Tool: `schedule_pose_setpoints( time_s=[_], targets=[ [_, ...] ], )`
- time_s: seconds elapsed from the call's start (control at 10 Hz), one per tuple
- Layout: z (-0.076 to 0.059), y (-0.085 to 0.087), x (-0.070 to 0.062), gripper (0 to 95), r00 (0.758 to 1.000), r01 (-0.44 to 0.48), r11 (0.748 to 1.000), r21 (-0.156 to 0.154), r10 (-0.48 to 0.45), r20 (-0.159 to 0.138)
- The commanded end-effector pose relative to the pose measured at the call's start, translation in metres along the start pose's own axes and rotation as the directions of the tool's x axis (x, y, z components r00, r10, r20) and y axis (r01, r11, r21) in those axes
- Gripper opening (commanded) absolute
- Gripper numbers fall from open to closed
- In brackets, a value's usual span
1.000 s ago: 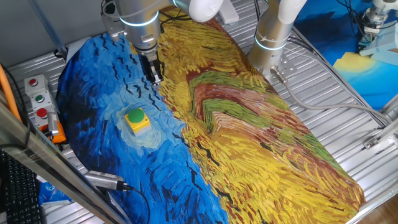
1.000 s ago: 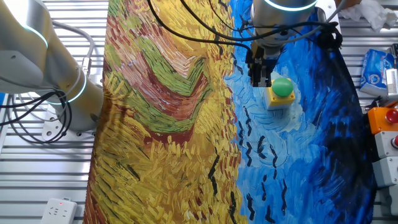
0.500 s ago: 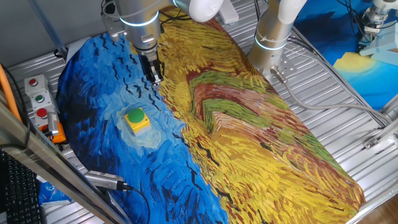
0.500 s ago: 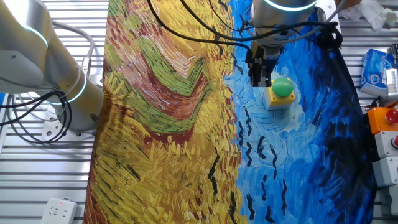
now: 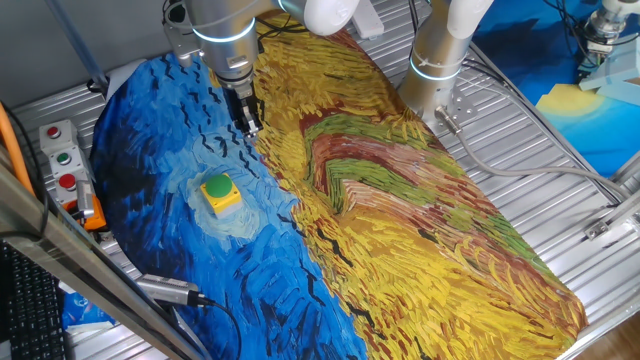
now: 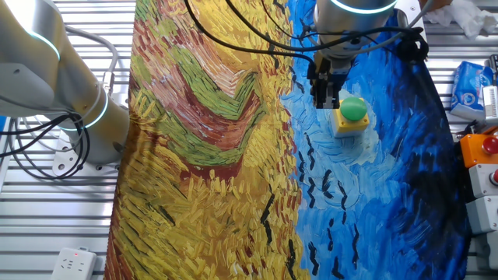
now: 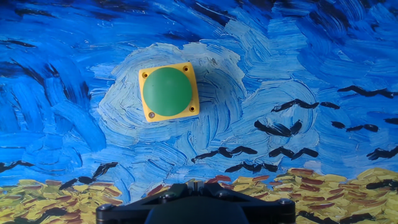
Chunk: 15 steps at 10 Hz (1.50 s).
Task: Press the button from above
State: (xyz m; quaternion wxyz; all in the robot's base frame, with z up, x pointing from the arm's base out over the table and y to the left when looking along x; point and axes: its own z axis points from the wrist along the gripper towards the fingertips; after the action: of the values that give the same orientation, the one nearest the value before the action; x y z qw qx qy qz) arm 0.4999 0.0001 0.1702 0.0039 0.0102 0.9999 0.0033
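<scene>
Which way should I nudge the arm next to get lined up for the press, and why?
Probably shift sideways until the gripper is over the button, before descending. In both fixed views it hangs high and off to one side of the green dome, and the hand view shows the button left of centre, not under the jaws.

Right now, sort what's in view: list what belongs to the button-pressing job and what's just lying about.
Part of the job:
- green button on its yellow base
- claw, off to one side of the button, not touching it

Just lying about:
- grey control box with small red and green buttons
- painted cloth covering the table
- second arm
- blue packet
</scene>
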Motion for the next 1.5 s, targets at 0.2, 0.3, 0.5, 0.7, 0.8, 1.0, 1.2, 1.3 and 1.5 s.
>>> schedule_pose_setpoints(
  time_s=[0.2,0.3,0.5,0.7,0.8,1.0,1.2,1.3,1.5],
  targets=[
    [0.0001,0.0,0.0,0.0,1.0,0.0,1.0,-0.001,0.0,0.001],
    [0.0001,0.0001,0.0006,0.0,0.998,0.058,0.998,-0.002,-0.057,0.008],
    [0.0003,0.0001,0.0011,0.0,0.996,0.085,0.996,0.0,-0.085,0.006],
    [0.0004,0.0003,0.0035,0.0,0.999,0.031,0.999,-0.003,-0.031,0.009],
    [0.0002,0.0004,0.0045,0.0,0.998,0.054,0.999,-0.004,-0.054,0.008],
    [0.0012,0.0005,0.0077,0.0,0.994,0.109,0.994,-0.001,-0.109,0.009],
    [0.0014,0.0006,0.0097,0.0,0.994,0.107,0.994,0.001,-0.107,0.002],
    [0.0014,0.0006,0.0097,0.0,0.995,0.098,0.995,-0.001,-0.098,0.002],
    [0.0015,0.0006,0.0099,0.0,0.995,0.101,0.995,-0.002,-0.101,0.001]
  ],
)
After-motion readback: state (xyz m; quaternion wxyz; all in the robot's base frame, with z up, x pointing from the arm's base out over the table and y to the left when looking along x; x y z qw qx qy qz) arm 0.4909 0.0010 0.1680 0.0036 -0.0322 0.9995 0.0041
